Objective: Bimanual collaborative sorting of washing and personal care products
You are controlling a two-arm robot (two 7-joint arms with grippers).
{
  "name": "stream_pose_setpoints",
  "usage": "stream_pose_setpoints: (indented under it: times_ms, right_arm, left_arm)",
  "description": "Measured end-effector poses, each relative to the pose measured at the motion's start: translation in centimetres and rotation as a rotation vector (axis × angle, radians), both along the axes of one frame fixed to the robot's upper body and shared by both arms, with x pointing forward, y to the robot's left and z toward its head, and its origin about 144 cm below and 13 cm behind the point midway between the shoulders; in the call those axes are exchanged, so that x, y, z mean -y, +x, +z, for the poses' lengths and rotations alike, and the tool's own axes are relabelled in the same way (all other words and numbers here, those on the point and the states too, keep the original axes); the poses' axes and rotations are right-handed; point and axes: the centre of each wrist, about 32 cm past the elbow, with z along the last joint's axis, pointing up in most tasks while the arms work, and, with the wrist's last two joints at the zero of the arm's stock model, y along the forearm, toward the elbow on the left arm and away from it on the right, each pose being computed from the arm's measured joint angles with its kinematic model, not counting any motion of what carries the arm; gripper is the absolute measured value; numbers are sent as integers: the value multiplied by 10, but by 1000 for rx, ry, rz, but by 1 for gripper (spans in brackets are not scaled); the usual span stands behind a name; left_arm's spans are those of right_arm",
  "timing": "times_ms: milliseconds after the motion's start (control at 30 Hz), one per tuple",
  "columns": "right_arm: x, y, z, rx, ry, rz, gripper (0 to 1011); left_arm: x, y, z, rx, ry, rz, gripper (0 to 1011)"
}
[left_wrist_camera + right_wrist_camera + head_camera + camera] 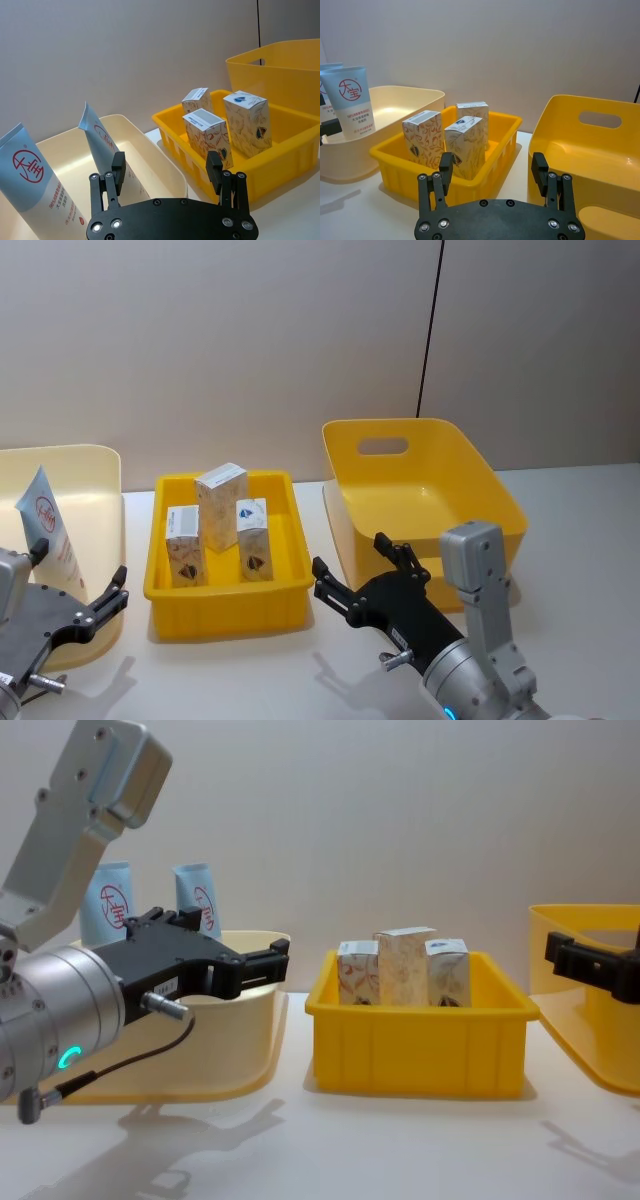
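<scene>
Black left hand (166, 164) and right hand (492, 162) hover level, both spread wide and empty.

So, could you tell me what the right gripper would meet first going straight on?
Most likely the right wall of the yellow tray; the open right gripper points at it, though depth is unclear.

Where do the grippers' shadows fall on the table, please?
Head view: faint shadows lie on the table beneath the left gripper and the right gripper, on the robot's side of each; chest view: the same shadows lie near both lower corners, nearer the robot than the yellow tray.
</scene>
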Motion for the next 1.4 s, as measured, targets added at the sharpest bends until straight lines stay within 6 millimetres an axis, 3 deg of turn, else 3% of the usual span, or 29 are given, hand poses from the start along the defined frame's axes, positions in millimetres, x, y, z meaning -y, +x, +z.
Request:
stream_pose_setpoints:
  times_ms: [1400]
  right_arm:
    - [0, 0, 0, 0, 0, 0, 1000]
  left_arm:
    - [0, 0, 0, 0, 0, 0, 1002]
